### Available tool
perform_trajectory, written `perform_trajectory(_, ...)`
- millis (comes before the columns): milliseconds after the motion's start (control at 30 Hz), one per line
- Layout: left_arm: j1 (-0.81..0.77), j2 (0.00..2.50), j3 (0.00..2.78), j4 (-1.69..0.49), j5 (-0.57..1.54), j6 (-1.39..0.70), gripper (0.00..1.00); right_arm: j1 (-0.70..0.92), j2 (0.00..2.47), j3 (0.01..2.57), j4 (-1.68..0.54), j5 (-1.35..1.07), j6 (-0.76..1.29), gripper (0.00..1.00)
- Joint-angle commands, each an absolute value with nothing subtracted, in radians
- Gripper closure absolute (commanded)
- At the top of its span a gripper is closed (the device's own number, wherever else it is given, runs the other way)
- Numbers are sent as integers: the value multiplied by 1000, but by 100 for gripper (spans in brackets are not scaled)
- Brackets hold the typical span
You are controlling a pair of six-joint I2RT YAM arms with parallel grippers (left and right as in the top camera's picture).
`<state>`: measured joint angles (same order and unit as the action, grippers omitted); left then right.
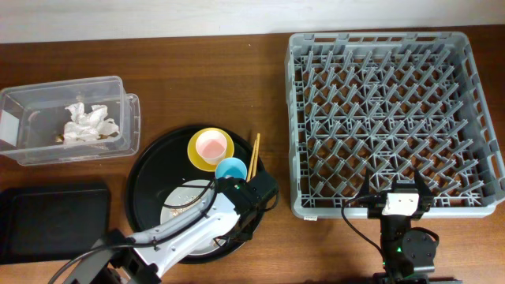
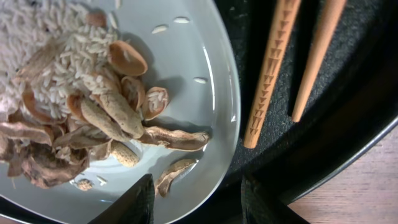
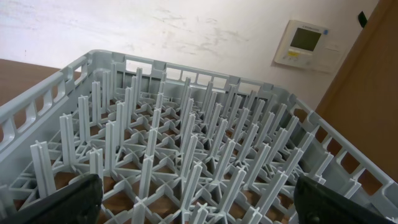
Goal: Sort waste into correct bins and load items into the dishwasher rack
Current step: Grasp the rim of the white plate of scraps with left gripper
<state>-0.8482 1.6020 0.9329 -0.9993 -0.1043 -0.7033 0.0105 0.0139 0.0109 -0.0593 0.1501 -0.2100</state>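
The grey-white plate [image 2: 211,74] holds beige food scraps [image 2: 106,115], rice and shell pieces, and sits on the round black tray [image 1: 146,177]. My left gripper [image 2: 198,200] is open, its fingers straddling the plate's near rim; it also shows in the overhead view [image 1: 252,193]. Two wooden chopsticks [image 2: 273,62] lie beside the plate. The pink cup [image 1: 211,145] stands inside the yellow bowl [image 1: 194,153], with the light blue cup [image 1: 231,169] next to it. White tissue [image 1: 87,125] lies in the clear box [image 1: 31,118]. My right gripper [image 3: 199,205] is open and empty at the near edge of the dishwasher rack [image 3: 186,124].
The flat black tray [image 1: 55,221] lies at the front left. The grey rack [image 1: 293,118] fills the right side of the wooden table. The left arm reaches across the front of the round tray.
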Motion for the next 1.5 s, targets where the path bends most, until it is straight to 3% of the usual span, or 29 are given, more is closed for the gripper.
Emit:
perform_trajectory(0,-851,1605,927,-980,-102,-623,60,4,9,6,-65,166,-208,1)
perform_trajectory(167,-851,1605,860,-918,-101,-612,63,4,9,6,-65,166,-208,2)
perform_trajectory(367,-851,1605,828,-886,-68,-612,75,4,9,6,-65,166,-208,2)
perform_trajectory(533,-851,1604,827,-886,-67,-613,75,4,9,6,-65,166,-208,1)
perform_trajectory(600,-851,1604,829,-886,-68,-626,83,4,9,6,-65,166,-208,2)
perform_trajectory(800,-850,1602,878,-912,-72,-638,85,4,9,6,-65,166,-208,2)
perform_trajectory(933,-850,1594,900,-920,-73,-639,99,4,9,6,-65,166,-208,2)
perform_trajectory(1467,-848,1508,958,-1018,-136,-640,99,4,9,6,-65,166,-208,2)
